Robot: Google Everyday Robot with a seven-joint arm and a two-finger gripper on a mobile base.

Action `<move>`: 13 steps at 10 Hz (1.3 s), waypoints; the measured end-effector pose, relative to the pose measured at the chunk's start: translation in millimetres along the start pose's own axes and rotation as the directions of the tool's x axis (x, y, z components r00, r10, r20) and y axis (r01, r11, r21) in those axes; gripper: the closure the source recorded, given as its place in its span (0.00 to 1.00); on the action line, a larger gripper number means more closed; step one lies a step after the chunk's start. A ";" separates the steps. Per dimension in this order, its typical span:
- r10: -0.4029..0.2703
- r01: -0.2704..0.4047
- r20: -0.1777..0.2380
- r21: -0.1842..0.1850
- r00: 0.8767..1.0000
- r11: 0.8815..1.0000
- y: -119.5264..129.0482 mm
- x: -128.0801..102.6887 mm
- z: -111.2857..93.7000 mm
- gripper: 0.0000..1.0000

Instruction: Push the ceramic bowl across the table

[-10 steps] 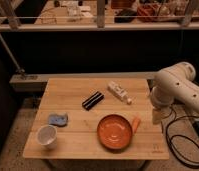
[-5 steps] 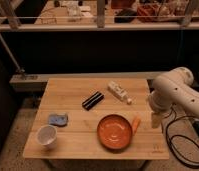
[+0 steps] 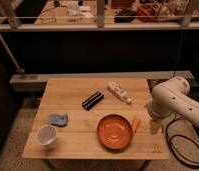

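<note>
The claw (image 3: 154, 125) hangs below the white arm (image 3: 175, 102) at the worktop's (image 3: 73, 90) right edge, at about 4 o'clock on the tabletop. Whether it is wide or narrow cannot be told, and it holds nothing that can be seen. Just beside it, toward 9 o'clock, a small orange item (image 3: 136, 124) lies on the planks. That item looks like a carrot.

Further on toward 8 o'clock from the claw, the ceramic bowl (image 3: 114, 132) sits upright near the front edge of the worktop, close against the small orange item and apart from the claw.

A white bottle (image 3: 119, 92) lies on its side at 12 o'clock from the bowl, and a black oblong object (image 3: 93, 100) lies to its left. A blue cloth (image 3: 58, 119) and a white cup (image 3: 46, 135) sit at the front left corner, well apart from the bowl.
</note>
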 end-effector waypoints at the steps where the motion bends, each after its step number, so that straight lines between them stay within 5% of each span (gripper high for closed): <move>1: -0.006 0.006 0.002 -0.003 1.000 1.000 4.3 -0.4 9.1 0.39; 7: -0.010 0.010 0.005 -0.017 1.000 1.000 26.3 8.8 43.8 0.95; 13: -0.047 0.047 -0.010 -0.032 0.999 0.998 38.5 10.2 77.6 1.00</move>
